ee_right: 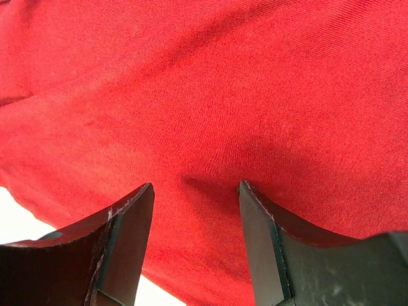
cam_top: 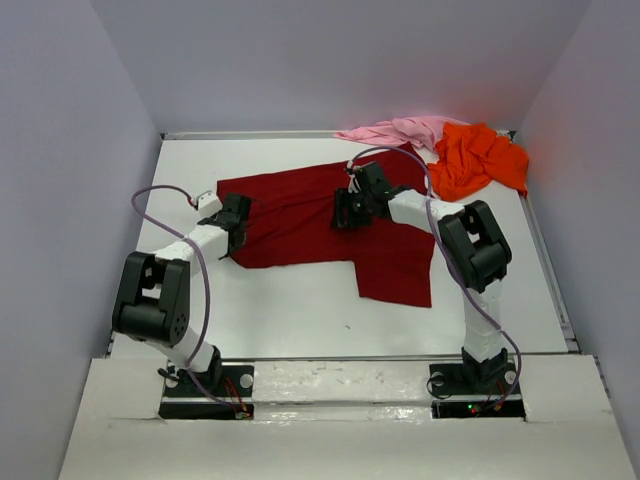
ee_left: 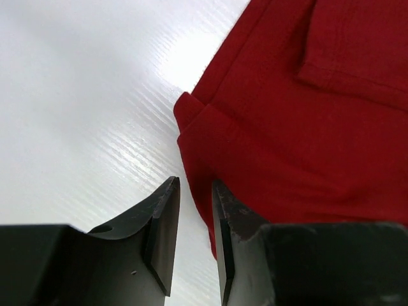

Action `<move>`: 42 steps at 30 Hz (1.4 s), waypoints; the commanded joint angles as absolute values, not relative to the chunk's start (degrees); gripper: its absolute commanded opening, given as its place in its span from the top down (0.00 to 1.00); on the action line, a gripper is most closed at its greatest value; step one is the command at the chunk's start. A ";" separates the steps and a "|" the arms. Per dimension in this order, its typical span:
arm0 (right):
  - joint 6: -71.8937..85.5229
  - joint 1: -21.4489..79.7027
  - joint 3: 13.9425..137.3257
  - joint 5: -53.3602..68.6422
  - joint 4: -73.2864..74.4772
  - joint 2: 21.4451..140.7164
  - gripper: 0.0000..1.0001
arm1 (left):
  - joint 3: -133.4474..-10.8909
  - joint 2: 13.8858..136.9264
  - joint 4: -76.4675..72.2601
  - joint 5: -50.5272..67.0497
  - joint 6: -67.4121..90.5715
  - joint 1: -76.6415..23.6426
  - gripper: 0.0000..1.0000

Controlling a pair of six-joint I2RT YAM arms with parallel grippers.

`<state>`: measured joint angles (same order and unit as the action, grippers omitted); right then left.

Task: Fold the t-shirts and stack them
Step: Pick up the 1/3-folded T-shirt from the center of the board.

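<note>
The dark red t-shirt (cam_top: 300, 215) lies spread on the white table (cam_top: 280, 310), partly folded, with one part reaching toward the front right. My left gripper (cam_top: 238, 215) is low at the shirt's left edge. In the left wrist view its jaws (ee_left: 196, 188) stand only narrowly apart, with bare table between them and the shirt's edge (ee_left: 306, 127) beside the right finger. My right gripper (cam_top: 350, 210) is over the shirt's middle, open and empty (ee_right: 196, 188), just above the red cloth (ee_right: 210, 83). The orange t-shirt (cam_top: 478, 158) and the pale pink t-shirt (cam_top: 395, 130) lie crumpled at the back right.
Grey walls enclose the table on the left, back and right. The orange and pink shirts fill the back right corner. The arm bases stand at the near edge.
</note>
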<state>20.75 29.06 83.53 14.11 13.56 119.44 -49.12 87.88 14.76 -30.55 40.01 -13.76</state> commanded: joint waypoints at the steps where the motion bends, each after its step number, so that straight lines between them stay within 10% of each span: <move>1: 20.22 28.30 83.23 15.29 12.57 117.42 0.38 | -49.92 91.83 13.27 -33.13 41.84 -13.45 0.64; 10: 20.30 27.77 82.79 15.73 12.31 116.89 0.38 | -51.06 93.69 12.83 -33.92 41.13 -13.54 0.71; 13: 20.48 27.77 82.53 16.08 12.13 117.33 0.38 | -51.50 93.60 12.92 -34.19 40.87 -13.54 1.00; 39: 20.13 27.77 83.06 16.70 11.69 119.88 0.38 | -74.26 106.60 15.12 -25.31 31.82 -15.64 1.00; 42: 19.86 27.77 82.97 17.05 11.78 120.06 0.38 | -77.33 111.69 14.94 -23.66 30.59 -15.73 0.75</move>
